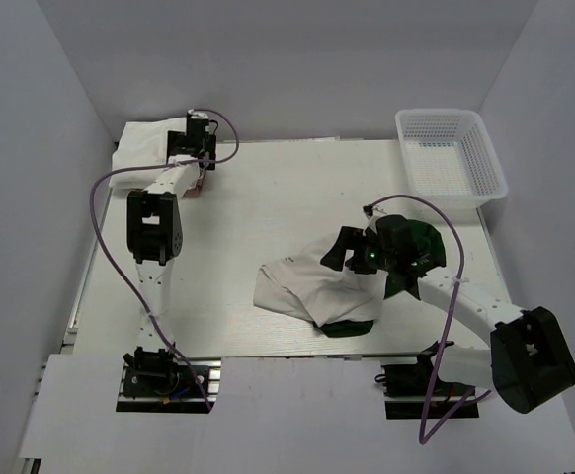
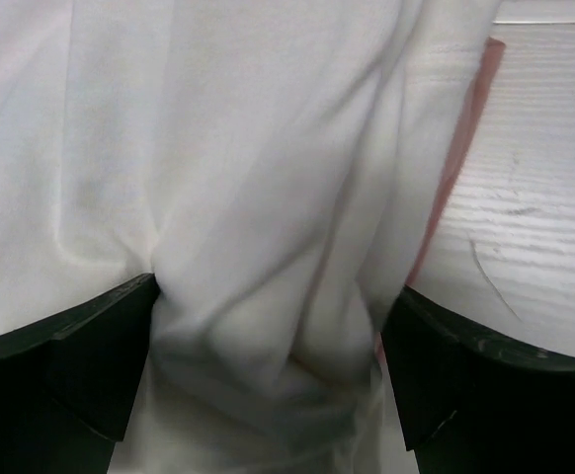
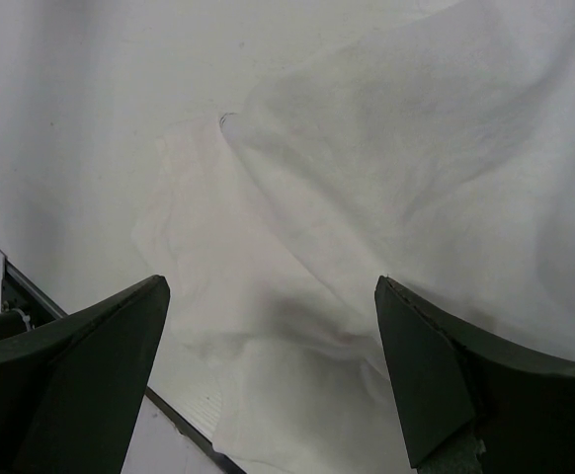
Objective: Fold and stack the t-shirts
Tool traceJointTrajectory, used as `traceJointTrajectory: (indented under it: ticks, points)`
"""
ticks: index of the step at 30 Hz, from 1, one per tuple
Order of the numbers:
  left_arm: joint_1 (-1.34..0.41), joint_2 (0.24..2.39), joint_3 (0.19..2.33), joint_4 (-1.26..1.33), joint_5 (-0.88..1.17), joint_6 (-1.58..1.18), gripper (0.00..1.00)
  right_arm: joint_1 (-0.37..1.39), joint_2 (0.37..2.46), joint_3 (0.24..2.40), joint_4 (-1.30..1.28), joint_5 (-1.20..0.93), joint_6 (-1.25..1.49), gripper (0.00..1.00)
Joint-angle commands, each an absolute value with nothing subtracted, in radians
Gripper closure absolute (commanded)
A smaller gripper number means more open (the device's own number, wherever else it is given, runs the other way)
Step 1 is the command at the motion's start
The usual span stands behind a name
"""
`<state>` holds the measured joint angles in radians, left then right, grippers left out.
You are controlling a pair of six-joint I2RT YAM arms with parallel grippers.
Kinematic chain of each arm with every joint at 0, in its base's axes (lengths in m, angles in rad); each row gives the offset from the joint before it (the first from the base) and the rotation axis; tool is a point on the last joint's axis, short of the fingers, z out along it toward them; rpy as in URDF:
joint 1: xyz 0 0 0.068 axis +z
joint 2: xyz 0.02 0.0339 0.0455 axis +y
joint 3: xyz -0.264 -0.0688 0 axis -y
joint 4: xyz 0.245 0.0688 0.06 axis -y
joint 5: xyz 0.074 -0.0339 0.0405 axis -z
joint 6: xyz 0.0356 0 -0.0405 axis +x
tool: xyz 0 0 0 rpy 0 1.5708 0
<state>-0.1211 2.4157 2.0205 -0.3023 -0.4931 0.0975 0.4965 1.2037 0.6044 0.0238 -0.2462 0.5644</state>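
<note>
A cream-white t-shirt with dark green parts [image 1: 292,286] lies crumpled at the table's middle right. My right gripper [image 1: 333,257] hovers over its upper edge. In the right wrist view it [image 3: 268,336] is open, with the pale cloth [image 3: 367,148] below the spread fingers. A pile of white t-shirts [image 1: 147,143] lies at the far left corner. My left gripper [image 1: 185,148] is on it. In the left wrist view it [image 2: 268,326] is open wide, with white cloth [image 2: 218,178] bunched between the fingers. An orange-pink shirt edge [image 2: 468,118] shows beside the white cloth.
A white plastic lattice basket [image 1: 485,148] stands at the far right corner. White walls close in the left, back and right sides. The ribbed table top [image 2: 544,197] shows right of the pile. The table's near edge [image 3: 169,420] shows under the right gripper.
</note>
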Motion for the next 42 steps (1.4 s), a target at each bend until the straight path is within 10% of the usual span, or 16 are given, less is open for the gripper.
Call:
traceJointTrajectory:
  ticks: [1,11,24,42]
  points:
    - [-0.158,2.182,2.068,-0.458,-0.417,0.003,0.00,0.494,1.145,0.603,0.020,-0.221,0.543,0.10]
    - [-0.204,1.577,1.363,-0.366,0.290,-0.488,0.00,0.491,0.940,0.583,-0.273,0.150,0.590,0.10]
    - [-0.397,1.097,0.585,-0.408,0.388,-0.655,0.00,0.489,0.861,0.491,-0.414,-0.123,0.489,0.10]
    - [-0.552,1.431,0.592,-0.192,0.353,-0.655,0.41,0.491,1.006,0.430,-0.164,-0.339,0.548,0.10]
